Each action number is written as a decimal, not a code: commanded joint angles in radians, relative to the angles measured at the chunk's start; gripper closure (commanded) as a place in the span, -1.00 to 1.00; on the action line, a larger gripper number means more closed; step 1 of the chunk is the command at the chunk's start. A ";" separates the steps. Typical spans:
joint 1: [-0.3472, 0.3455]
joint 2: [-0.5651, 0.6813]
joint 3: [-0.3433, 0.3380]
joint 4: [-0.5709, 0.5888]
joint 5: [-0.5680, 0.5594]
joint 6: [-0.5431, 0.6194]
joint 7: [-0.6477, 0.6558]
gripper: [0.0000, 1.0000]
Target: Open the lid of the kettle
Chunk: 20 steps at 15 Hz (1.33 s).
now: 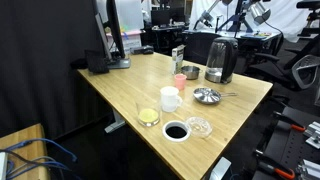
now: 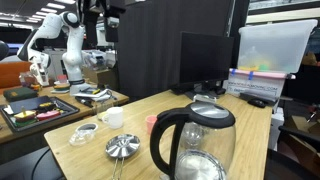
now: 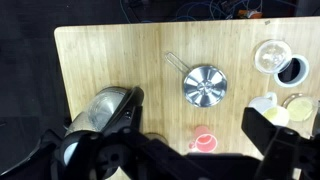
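The kettle [image 1: 221,58] stands at the table's far side and fills the foreground of an exterior view [image 2: 195,148]. Its black handle points to the left there. Its lid [image 2: 211,113] lies flat and closed on top; the lid also shows in the wrist view [image 3: 103,108], on the kettle [image 3: 120,118] at the lower left. My gripper [image 3: 170,148] is open and empty. It hangs high above the table, to one side of the kettle and touching nothing.
A shiny steel dish [image 3: 204,85] [image 1: 206,96], a pink cup [image 3: 203,142] and a white mug [image 1: 170,98] stand near the kettle. Glass bowls [image 1: 199,126] and a black round hole [image 1: 175,131] are near the front edge. A monitor [image 1: 118,30] stands at the back.
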 commanded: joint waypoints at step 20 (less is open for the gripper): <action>-0.012 0.119 0.062 -0.076 0.029 0.083 0.249 -1.00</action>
